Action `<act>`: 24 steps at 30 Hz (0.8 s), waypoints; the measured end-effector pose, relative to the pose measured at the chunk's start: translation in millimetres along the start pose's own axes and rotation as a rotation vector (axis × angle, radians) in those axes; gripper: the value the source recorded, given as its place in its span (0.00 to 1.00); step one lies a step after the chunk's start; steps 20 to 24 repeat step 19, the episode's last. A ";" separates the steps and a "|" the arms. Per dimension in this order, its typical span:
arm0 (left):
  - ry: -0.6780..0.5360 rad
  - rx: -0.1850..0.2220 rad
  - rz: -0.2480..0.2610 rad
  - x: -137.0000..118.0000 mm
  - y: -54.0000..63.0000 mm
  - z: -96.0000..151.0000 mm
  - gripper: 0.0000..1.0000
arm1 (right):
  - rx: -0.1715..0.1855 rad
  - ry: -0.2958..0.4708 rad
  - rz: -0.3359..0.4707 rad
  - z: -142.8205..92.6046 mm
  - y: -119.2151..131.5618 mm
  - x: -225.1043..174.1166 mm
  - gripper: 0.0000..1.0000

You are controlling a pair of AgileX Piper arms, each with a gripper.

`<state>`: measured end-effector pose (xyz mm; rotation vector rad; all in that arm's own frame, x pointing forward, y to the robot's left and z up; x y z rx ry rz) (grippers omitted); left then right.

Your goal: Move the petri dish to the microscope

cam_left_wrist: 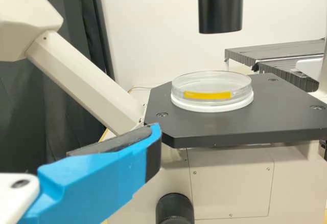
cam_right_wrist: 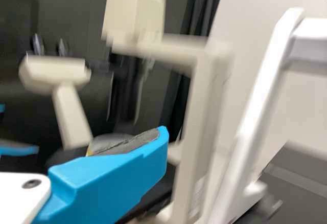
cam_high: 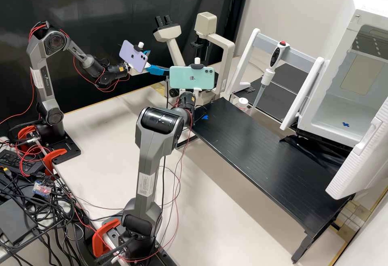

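The petri dish [cam_left_wrist: 211, 86], clear with a yellow strip, lies level on a white round base on the microscope's black stage [cam_left_wrist: 235, 119], under the black cylinder. Behind the finger in the right wrist view is a blurred, pale rounded shape with a yellow patch. My left gripper [cam_high: 159, 61] is open beside the microscope [cam_high: 222, 51], its two fingers apart; in its wrist view the left gripper [cam_left_wrist: 157, 132] is in front of the stage, not touching the dish. My right gripper [cam_high: 197, 91], partly behind the green phone, is open; its padded finger, right gripper [cam_right_wrist: 162, 134], holds nothing.
A black raised shelf [cam_high: 258, 153] runs toward the front right. Beyond it are a white rack [cam_high: 250, 58] with a pipette [cam_high: 266, 76] and an open white chamber [cam_high: 343, 112]. Cables [cam_high: 44, 205] crowd the left edge.
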<state>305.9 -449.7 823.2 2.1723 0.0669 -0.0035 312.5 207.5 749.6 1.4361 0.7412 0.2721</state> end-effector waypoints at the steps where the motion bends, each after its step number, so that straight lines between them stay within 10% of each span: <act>1: 0.000 0.000 0.000 0.0 0.0 0.0 1.00 | -0.007 0.014 0.047 1.5 9.1 -11.1 1.00; 8: 0.000 0.000 0.000 0.0 0.0 0.0 1.00 | -0.036 -0.072 0.228 38.1 36.0 -80.3 1.00; 17: 0.000 0.000 0.000 0.0 0.0 0.0 1.00 | -0.004 -0.441 0.424 92.8 49.9 -147.2 1.00; 24: 0.000 0.000 0.000 0.0 0.0 0.0 1.00 | 0.006 -0.469 0.447 99.3 52.8 -154.1 1.00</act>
